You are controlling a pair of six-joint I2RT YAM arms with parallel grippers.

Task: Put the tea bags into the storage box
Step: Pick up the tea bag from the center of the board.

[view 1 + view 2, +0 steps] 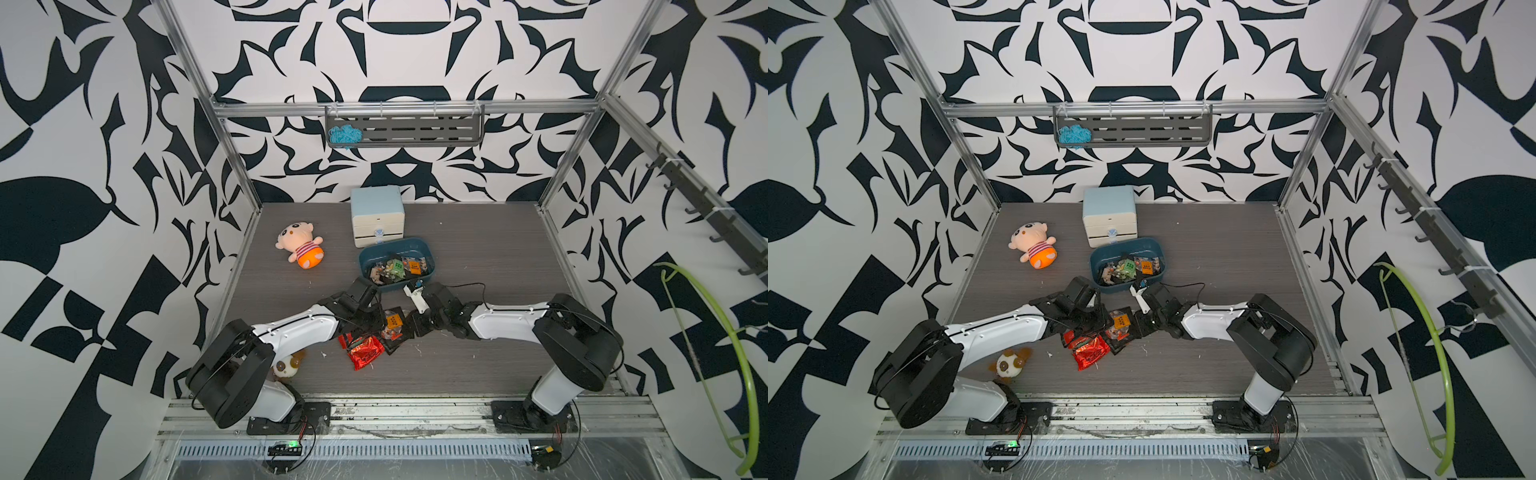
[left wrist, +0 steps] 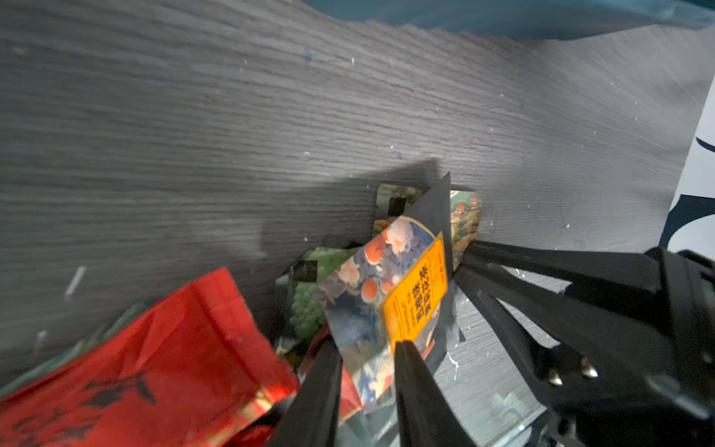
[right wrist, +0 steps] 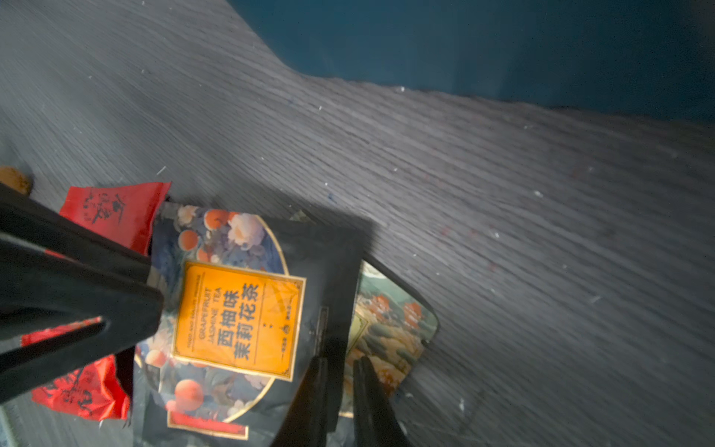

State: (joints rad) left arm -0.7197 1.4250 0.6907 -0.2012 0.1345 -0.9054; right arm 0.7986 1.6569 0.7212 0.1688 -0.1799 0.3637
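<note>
The shallow teal plastic storage box [image 1: 399, 245], holding several tea bags [image 1: 395, 268], sat just beyond both claws. The right claw [image 3: 341, 358] pinched the edge of a dark square orange-labelled sachet [image 3: 236, 317]; the left claw [image 2: 363, 344] stood narrow around its opposite edge, grip unclear. Beside the left claw lay red foil sachets [image 1: 365, 351].

Storage box [image 3: 503, 38] cut off; plush [image 1: 287, 366] half behind left arm [image 1: 299, 328].

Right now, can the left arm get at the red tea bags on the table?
Probably yes: the red tea bags lie with nothing on top, right beside the left hand, which is open around the orange-labelled tea bag.
</note>
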